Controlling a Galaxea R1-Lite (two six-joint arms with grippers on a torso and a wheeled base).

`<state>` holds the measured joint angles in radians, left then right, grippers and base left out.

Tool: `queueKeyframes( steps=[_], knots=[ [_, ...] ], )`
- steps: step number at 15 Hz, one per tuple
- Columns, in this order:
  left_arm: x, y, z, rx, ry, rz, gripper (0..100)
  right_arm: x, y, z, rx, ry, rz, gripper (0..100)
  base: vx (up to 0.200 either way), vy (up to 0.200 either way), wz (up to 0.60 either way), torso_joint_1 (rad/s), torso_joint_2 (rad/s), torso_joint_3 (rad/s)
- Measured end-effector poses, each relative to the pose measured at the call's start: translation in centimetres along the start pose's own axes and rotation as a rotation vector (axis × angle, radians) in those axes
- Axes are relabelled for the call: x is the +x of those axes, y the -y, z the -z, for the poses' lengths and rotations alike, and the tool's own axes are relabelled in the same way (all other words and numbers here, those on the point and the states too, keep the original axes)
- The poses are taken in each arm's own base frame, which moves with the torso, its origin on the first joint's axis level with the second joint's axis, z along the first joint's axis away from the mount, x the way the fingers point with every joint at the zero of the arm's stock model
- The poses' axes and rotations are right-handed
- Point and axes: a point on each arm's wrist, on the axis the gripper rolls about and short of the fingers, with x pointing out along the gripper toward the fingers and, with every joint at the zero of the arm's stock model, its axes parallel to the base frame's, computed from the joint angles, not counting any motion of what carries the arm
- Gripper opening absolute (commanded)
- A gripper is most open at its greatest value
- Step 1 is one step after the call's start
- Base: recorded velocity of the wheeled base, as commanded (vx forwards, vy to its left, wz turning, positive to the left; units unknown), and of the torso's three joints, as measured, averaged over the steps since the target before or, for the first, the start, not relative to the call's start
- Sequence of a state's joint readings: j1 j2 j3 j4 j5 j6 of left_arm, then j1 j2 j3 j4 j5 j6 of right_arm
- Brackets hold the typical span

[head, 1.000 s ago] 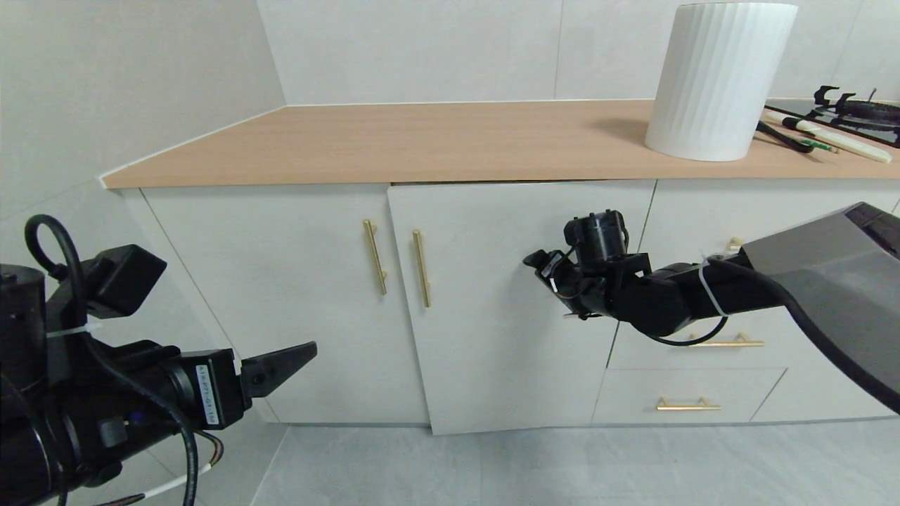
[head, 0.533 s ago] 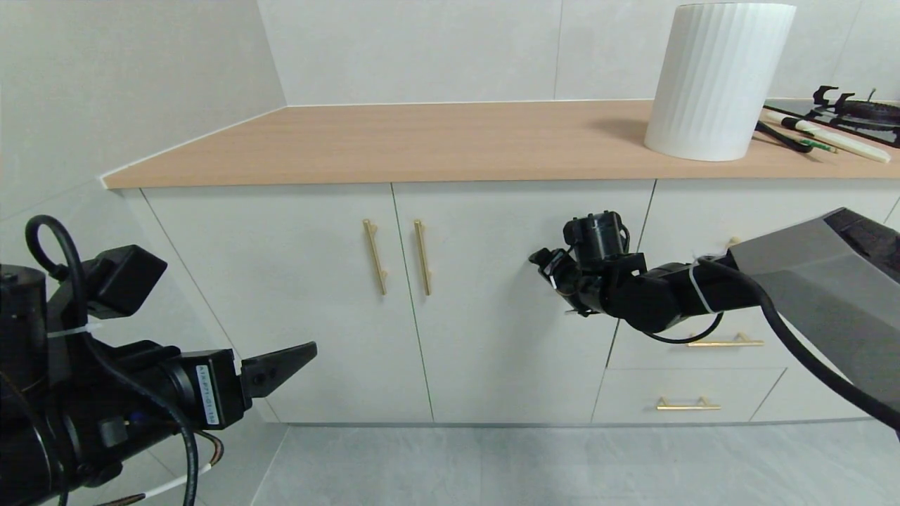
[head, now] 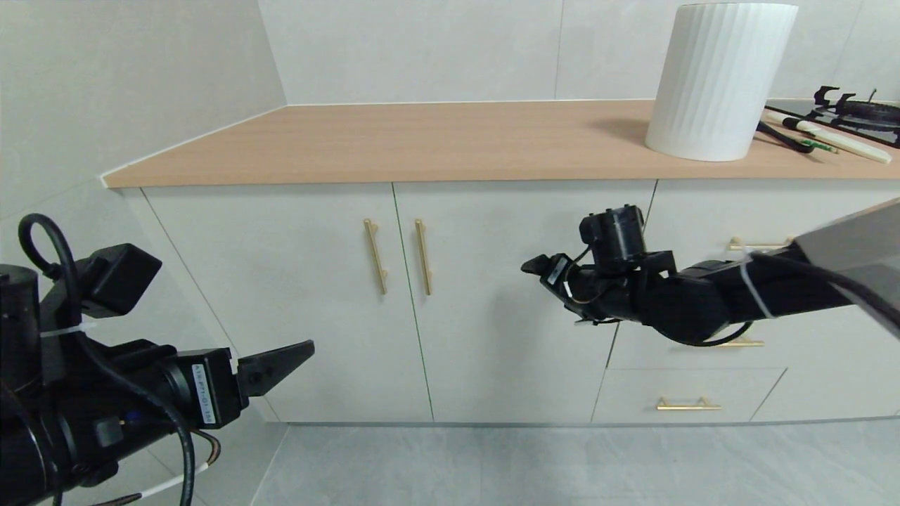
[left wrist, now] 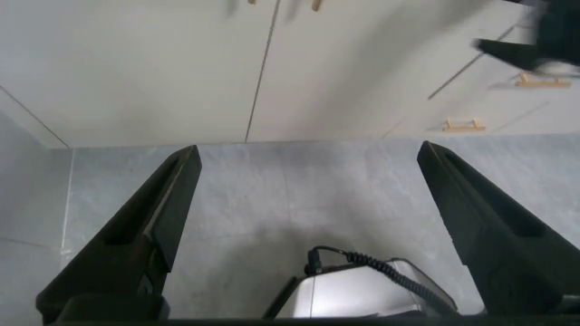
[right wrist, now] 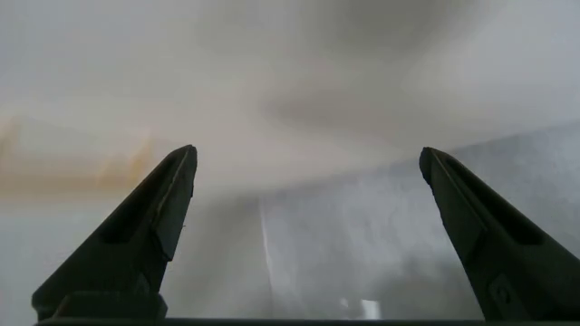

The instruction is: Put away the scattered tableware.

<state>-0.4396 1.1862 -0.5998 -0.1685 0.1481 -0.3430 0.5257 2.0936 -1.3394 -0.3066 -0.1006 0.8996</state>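
Now: right gripper (head: 538,268) sits level in front of the right cupboard door (head: 506,316), to the right of its brass handle (head: 422,256). Its fingers are spread apart with nothing between them. Whether the tips touch the door cannot be told. Both doors sit flush, shut.

Left gripper (head: 299,351) is low at the left, before the left cupboard door (head: 281,281). Its fingers are also spread wide and empty; past them the wrist camera shows grey floor (left wrist: 272,208).

Tableware: several long utensils (head: 837,138) lie loose on the wooden counter (head: 422,140) at the far right, between a tall white ribbed container (head: 717,77) and a black stove grate (head: 858,109). One is black, one pale, one thin and green. The container stands upright, with the black utensil just beside it.

Lower drawer (head: 685,390), right of the doors, is shut.
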Motion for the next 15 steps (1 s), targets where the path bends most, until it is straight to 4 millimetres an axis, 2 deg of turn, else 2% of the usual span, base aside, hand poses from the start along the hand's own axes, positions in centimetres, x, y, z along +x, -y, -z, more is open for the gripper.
queueKeyframes(
  steps=[4,6,8,11,13,15],
  knots=[
    [-1.7,-0.4,-0.4,0.029,0.067,0.004,100,-9.5,-0.8,-1.2,-0.171,0.05,-0.14,100,0.0,0.0,0.0,0.0,0.0,0.0],
    [-3.6,-1.1,-0.3,0.031,0.127,-0.005,100,-14.7,-0.1,-1.7,-0.256,0.121,-0.18,100,0.0,0.0,0.0,0.0,0.0,0.0],
    [-6.2,-1.9,0.7,0.027,0.2,0.0,100,-20.2,1.6,-2.1,-0.332,0.221,-0.19,100,0.0,0.0,0.0,0.0,0.0,0.0],
    [-10.7,-3.4,3.5,0.017,0.325,0.019,100,-28.2,5.3,-1.2,-0.495,0.375,-0.165,100,0.0,0.0,0.0,0.0,0.0,0.0],
    [-13.5,-4.4,6.0,0.011,0.384,0.01,100,-33.0,8.1,0.3,-0.56,0.456,-0.117,100,0.0,0.0,0.0,0.0,0.0,0.0],
    [-15.7,-5.1,8.6,0.023,0.43,-0.019,100,-37.2,10.8,2.7,-0.607,0.51,-0.059,100,0.0,0.0,0.0,0.0,0.0,0.0]
  ],
)
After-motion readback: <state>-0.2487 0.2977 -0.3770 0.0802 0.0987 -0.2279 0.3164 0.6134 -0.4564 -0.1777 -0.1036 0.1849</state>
